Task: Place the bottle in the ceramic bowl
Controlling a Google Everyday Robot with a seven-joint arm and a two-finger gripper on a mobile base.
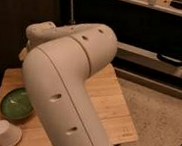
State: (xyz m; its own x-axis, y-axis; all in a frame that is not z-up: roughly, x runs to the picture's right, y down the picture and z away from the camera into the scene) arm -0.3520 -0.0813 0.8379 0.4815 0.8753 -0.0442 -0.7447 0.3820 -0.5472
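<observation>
My white arm (68,84) fills the middle of the camera view and reaches to the far left of the wooden table (114,111). Behind its elbow, only a tan sliver of the gripper (23,53) shows, above the table's far left corner; its jaws stand open. The bottle is hidden behind the arm. The green ceramic bowl (16,103) sits at the table's left side, partly covered by the arm, with nothing visible in it.
A white paper cup (7,133) lies near the table's front left corner, just in front of the bowl. A dark shelf unit (150,30) stands behind the table. Speckled floor (163,122) lies to the right.
</observation>
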